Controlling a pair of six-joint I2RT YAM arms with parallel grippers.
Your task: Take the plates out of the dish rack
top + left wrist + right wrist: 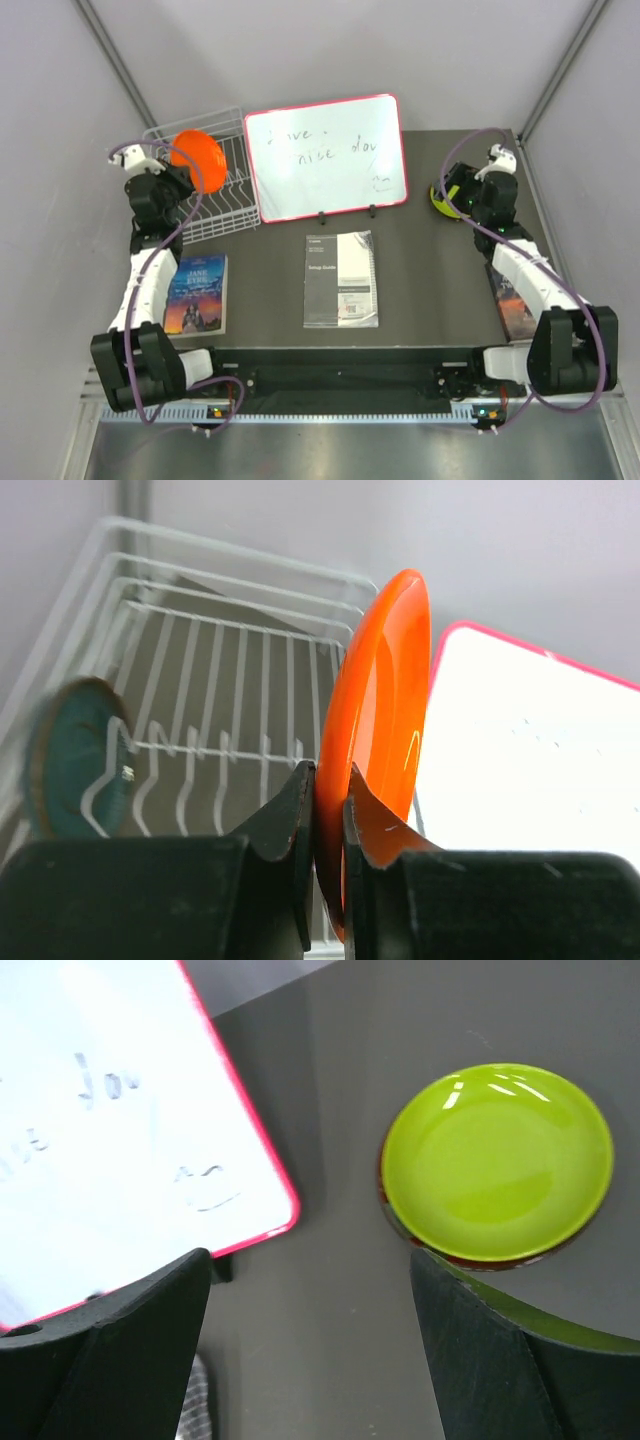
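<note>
Nearest the lens, the left gripper (328, 790) is clamped on the rim of the orange plate (385, 700), held on edge over the rack (230, 630). Stiff, light and glossy, it is judged slippery and best pinched at the rim. A teal plate (70, 755) in the rack is shown by the left wrist view alone. The right gripper (310, 1290) is spread empty beside the green plate (497, 1160) on the table (330, 1110).

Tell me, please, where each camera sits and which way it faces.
Top: above and behind the arms, both shown whole, looking down on the table.
Left wrist: looks along the shut left gripper at its orange plate and the rack.
Right wrist: looks down past the open right gripper at the green plate.
All three share the whiteboard.
</note>
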